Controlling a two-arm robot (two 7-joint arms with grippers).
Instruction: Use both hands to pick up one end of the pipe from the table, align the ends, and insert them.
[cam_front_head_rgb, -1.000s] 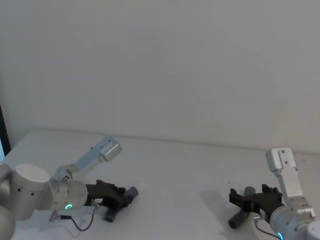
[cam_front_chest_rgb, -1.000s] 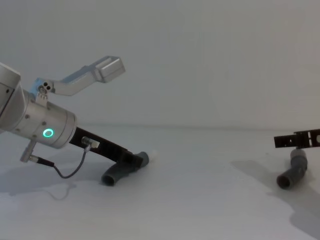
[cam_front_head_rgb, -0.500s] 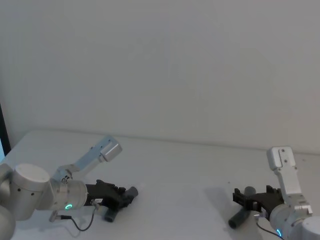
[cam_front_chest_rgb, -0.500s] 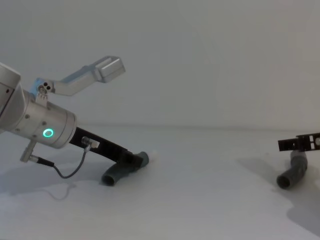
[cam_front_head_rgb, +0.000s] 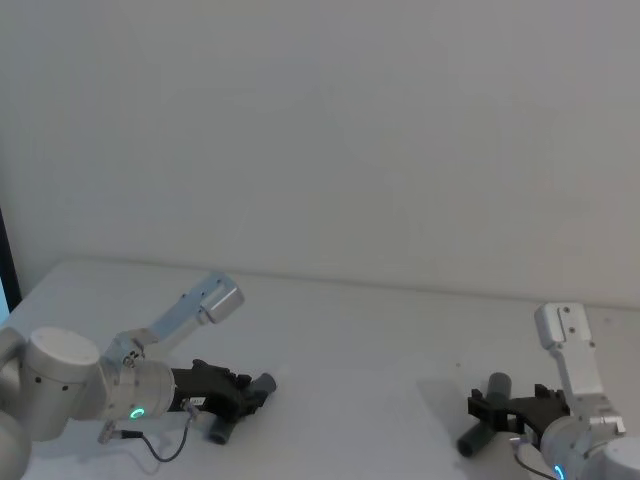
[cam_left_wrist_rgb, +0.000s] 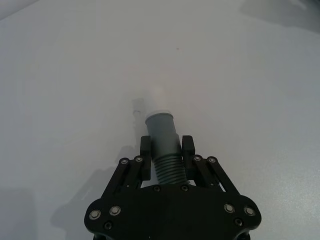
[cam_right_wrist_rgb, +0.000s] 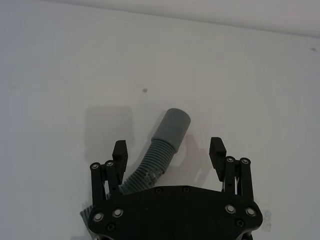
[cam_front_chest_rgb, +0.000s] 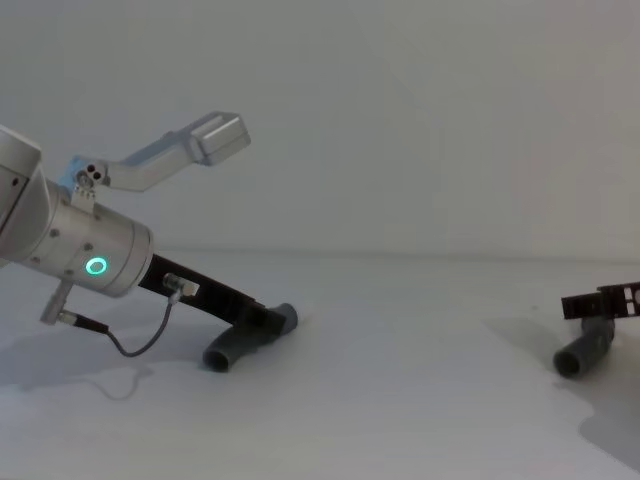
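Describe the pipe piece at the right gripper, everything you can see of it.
The right pipe piece is dark grey and plastic-looking: a ribbed, bent body ending in a smooth grey collar. It rests on the white table, collar pointing away from the right gripper, whose open fingers straddle it without clamping. Its ribbed part passes beneath the gripper's palm.

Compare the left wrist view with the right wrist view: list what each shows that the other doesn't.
Left wrist view: the left gripper shut on the ribbed section of the white-tipped piece, plug tip pointing away. Right wrist view: the right gripper open, straddling the socket piece lying on the table. Both: a black gripper with one pipe piece inside it, over the plain white surface.
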